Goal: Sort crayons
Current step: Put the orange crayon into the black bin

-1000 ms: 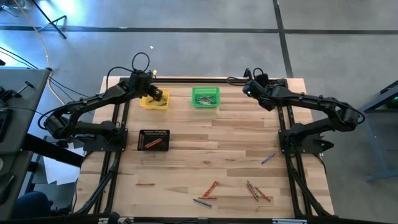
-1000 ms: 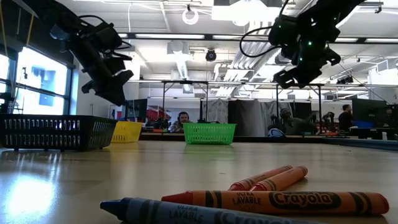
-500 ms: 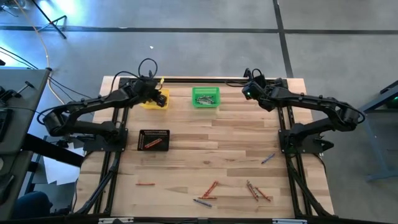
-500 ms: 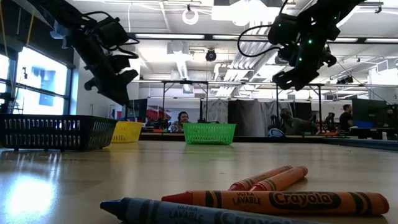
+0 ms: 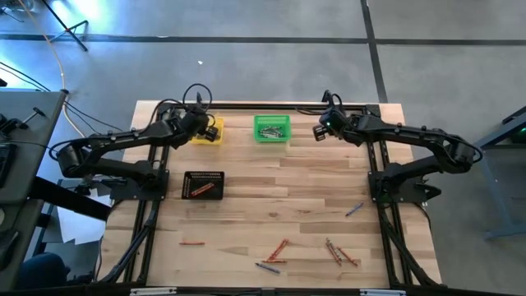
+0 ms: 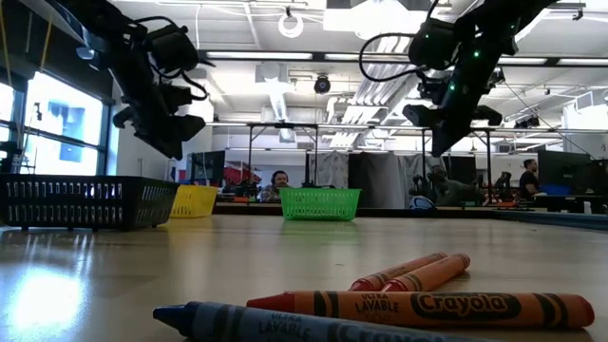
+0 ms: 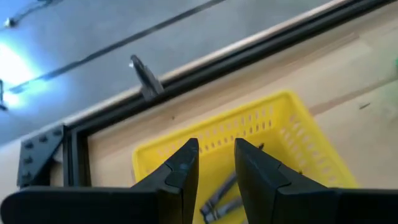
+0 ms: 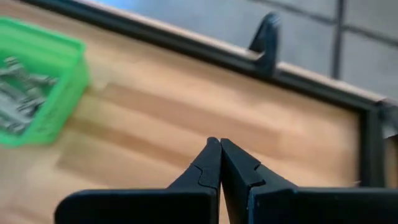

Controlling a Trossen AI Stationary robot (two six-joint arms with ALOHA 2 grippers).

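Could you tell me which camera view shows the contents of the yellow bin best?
The left wrist view: it looks into the yellow bin, where grey crayons lie beyond the left tool. The high view shows the bin small, partly under the arm; the low view shows only its wall.

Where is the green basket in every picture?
High view: the green basket sits near the table's far edge, midway between the two arms.
Low view: far back on the table, about the middle.
Left wrist view: not in it.
Right wrist view: at the picture's left edge, with grey crayons inside.
Shared landmark: the black rail along the table's far edge.
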